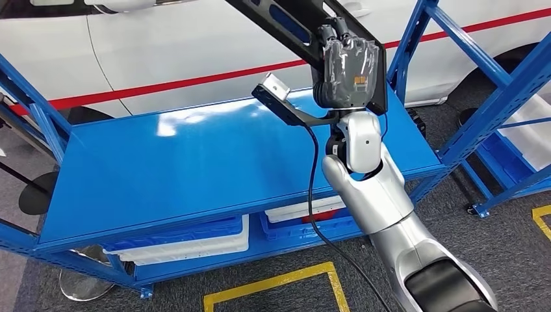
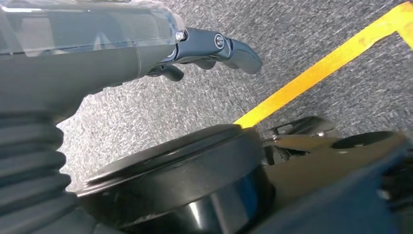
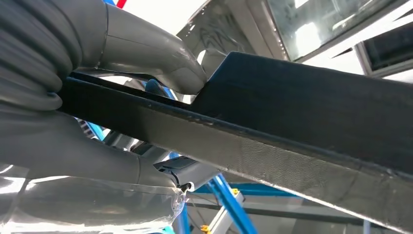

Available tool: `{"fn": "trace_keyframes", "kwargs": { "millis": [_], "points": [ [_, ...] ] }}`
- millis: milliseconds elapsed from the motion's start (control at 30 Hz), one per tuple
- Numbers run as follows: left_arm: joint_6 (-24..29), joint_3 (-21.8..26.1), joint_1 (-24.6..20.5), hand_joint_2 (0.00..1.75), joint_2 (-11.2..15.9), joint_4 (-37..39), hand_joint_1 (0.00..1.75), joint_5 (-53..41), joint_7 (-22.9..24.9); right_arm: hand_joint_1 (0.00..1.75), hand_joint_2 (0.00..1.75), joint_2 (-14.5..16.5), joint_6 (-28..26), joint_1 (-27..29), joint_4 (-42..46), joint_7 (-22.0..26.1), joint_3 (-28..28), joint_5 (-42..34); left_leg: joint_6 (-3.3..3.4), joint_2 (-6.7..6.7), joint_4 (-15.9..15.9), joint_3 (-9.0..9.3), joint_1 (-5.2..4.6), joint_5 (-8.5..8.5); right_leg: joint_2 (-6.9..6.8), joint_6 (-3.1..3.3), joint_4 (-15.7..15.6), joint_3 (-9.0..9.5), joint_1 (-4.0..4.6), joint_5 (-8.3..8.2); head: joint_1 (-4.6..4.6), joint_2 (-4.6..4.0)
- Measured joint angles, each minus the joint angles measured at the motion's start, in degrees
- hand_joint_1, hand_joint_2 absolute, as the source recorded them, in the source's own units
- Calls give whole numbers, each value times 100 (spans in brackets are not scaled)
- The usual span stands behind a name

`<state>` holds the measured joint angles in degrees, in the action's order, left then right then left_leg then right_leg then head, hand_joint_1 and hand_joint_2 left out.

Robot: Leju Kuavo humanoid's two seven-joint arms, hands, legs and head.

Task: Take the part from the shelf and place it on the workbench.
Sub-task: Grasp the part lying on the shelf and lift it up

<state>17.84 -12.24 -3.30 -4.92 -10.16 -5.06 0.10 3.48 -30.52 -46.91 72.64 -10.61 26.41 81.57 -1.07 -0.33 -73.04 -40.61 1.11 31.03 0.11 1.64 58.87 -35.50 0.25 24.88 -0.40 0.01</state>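
Right hand grips black part — above blue workbench.

part: long flat black panel with slot cut-outs
pose: slanted, just right of centre, above the blue workbench top
state: held aloft

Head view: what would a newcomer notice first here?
First, the long black part raised above the blue workbench top, gripped by the right hand on its silver arm. Behind the bench stands a white car with a red stripe. The right wrist view shows the thumb and fingers clamping the part's edge.
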Motion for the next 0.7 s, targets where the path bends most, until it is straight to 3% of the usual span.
{"fn": "trace_keyframes", "kwargs": {
  "millis": [67, 133, 233, 300, 400, 433, 467, 500, 600, 633, 700],
  "points": [
    [3, 8, -6, 175, 0, 0, 0, -3, 2, 175, 175, 1, -9, 55, 143, 21, -57, -8, 47, 0, 781, 360, -12, -387, 18, -18, 28, 14, 17, 26, 1, 0],
    [43, 19, -13, 175, -2, 0, 0, -4, 11, 175, 175, 2, -80, 86, 256, 87, -108, -80, 93, -4, 1271, 580, -38, -523, 30, -58, 58, -7, 28, 38, 2, 0],
    [118, 50, -29, 175, -17, -1, 0, 22, 31, 175, 175, 29, -487, 244, 473, 489, -198, -614, 163, -16, 1382, 610, -39, -543, 26, -144, 61, -26, 16, 37, 2, 0],
    [136, 61, -48, 175, -38, -1, 0, 26, 38, 175, 175, 105, -770, 403, 722, 1078, -328, -1340, 218, -14, 1441, 636, -7, -581, 23, -213, 264, -115, 5, 194, 17, -1],
    [155, 68, -69, 175, -55, -2, 0, 22, 44, 175, 175, 260, -882, 670, 1109, 2073, -552, -2940, 249, -4, 1462, 651, 0, -589, 20, -307, 1277, -587, -57, 700, 32, 0],
    [162, 73, -70, 175, -55, -2, 0, 21, 45, 175, 175, 291, -838, 794, 1229, 2293, -587, -3547, 249, -4, 1462, 655, 2, -585, 20, -333, 1553, -721, -84, 777, 32, 0],
    [171, 80, -71, 175, -56, -2, 0, 16, 47, 175, 175, 314, -748, 926, 1353, 2453, -609, -4181, 245, -8, 1461, 658, 5, -581, 19, -354, 1646, -774, -111, 755, 32, -1],
    [185, 86, -72, 175, -57, -2, 0, 6, 55, 175, 175, 338, -625, 1058, 1473, 2580, -628, -4809, 236, -12, 1459, 664, 10, -575, 16, -369, 1509, -712, -138, 629, 33, -1],
    [232, 97, -78, 175, -61, -2, 0, -41, 93, 175, 175, 414, -171, 1386, 1773, 2871, -695, -6315, 169, -23, 1443, 680, 9, -541, -3, -377, 389, -157, -176, 131, 32, 1],
    [240, 99, -80, 175, -61, -2, 0, -61, 110, 175, 175, 433, -2, 1489, 1845, 2946, -717, -6650, 135, -25, 1441, 681, -1, -532, -2, -357, 157, -42, -169, 68, 30, 1],
    [229, 103, -84, 175, -61, -2, 0, -91, 144, 175, 175, 459, 362, 1711, 1946, 3058, -755, -7182, 63, -28, 1450, 685, -19, -534, 15, -290, 57, 1, -132, 55, 25, 1]
  ]
}}
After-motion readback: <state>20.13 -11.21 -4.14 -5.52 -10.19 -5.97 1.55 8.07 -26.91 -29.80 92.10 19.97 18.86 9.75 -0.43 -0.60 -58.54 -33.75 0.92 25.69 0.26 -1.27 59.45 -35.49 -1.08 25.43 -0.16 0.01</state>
